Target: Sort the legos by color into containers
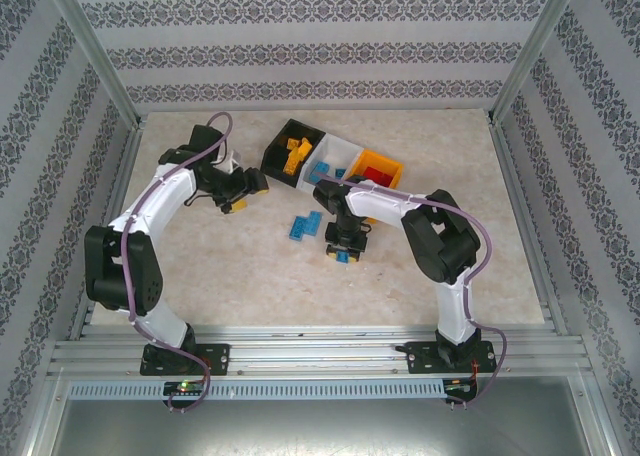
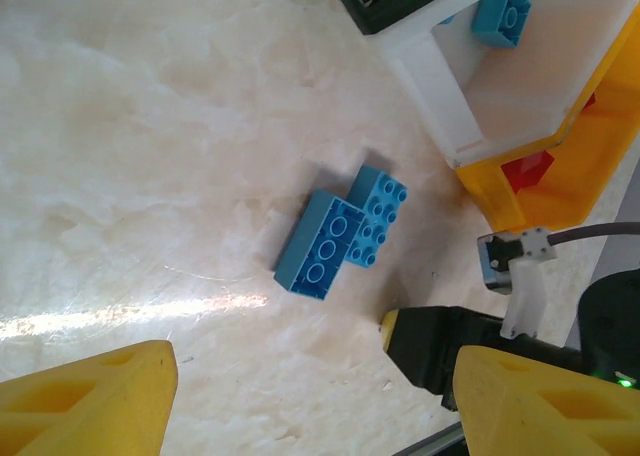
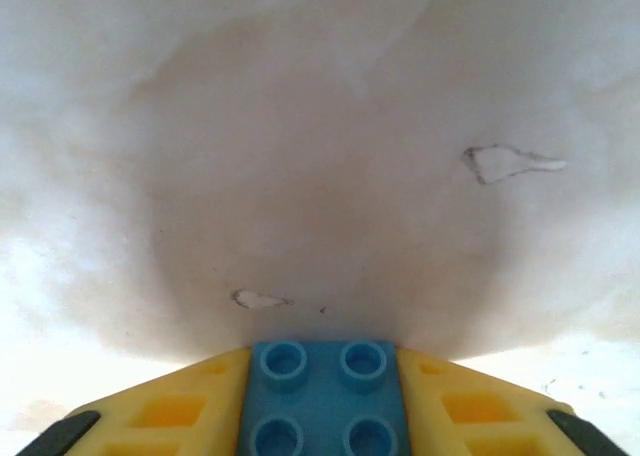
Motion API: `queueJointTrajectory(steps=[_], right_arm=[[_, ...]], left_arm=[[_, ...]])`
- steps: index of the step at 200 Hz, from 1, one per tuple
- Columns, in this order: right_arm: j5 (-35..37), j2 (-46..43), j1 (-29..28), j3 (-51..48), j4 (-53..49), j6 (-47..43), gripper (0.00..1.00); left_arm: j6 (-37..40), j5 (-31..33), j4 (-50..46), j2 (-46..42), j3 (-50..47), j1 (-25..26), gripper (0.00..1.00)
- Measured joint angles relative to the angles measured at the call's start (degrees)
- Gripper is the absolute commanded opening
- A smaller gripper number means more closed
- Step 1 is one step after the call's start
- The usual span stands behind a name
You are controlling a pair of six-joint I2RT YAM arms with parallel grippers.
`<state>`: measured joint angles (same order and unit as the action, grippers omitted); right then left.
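Top external view: the marbled table point(image 1: 200, 286) carries three containers in a row, the black bin point(image 1: 272, 161), white bin point(image 1: 346, 148) and orange bin point(image 1: 401, 170). Orange-yellow bricks point(image 1: 296, 148) lie in the black one, blue ones in the white, and what looks like red in the orange. The left gripper point(image 2: 310, 416) hangs with jaws wide and empty, near two blue bricks point(image 2: 345, 231) touching side by side on the table. The right gripper point(image 1: 343, 248), low over the table, is clamped on one blue brick point(image 3: 322, 401).

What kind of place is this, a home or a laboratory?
Most likely a laboratory robot cell: patterned wall panels in an aluminium frame enclose the table, with left arm and right arm bolted to its front rail.
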<state>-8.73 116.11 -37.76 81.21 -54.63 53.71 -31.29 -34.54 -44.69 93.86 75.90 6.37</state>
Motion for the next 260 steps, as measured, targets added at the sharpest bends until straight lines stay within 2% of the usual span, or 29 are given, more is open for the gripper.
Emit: queueJointTrajectory(steps=[76, 109, 136, 164, 207, 234, 260], right_arm=[[1.66, -0.48, 0.42, 7.54, -4.26, -0.79, 0.29], [2.27, -0.76, 3.34, 18.91, -8.35, -3.26, 0.29], [2.86, 0.37, 7.48, 32.00, -11.65, -5.86, 0.30], [3.17, 6.32, 11.08, 47.69, -15.43, -8.39, 0.31], [1.97, 22.16, 14.84, 71.06, -20.00, -10.56, 0.33], [-0.76, 27.15, 16.74, 73.29, -19.23, -10.43, 0.38], [-3.50, 29.00, 18.14, 73.02, -16.17, -9.81, 0.49]], left_arm=[[1.99, -0.66, 0.02, -3.54, -5.05, -0.48, 0.74], [2.19, -1.20, 0.42, -7.08, -12.07, -0.48, 0.74], [2.16, -1.27, 0.46, -11.02, -18.29, -0.44, 0.75], [1.90, -1.27, 0.46, -14.99, -23.19, -0.31, 0.75], [1.66, -0.96, 0.37, -16.79, -25.29, 0.55, 0.75], [1.49, -0.52, 0.22, -16.79, -25.29, 1.18, 0.76], [1.49, 0.22, -0.39, -16.44, -24.94, 1.68, 0.77]])
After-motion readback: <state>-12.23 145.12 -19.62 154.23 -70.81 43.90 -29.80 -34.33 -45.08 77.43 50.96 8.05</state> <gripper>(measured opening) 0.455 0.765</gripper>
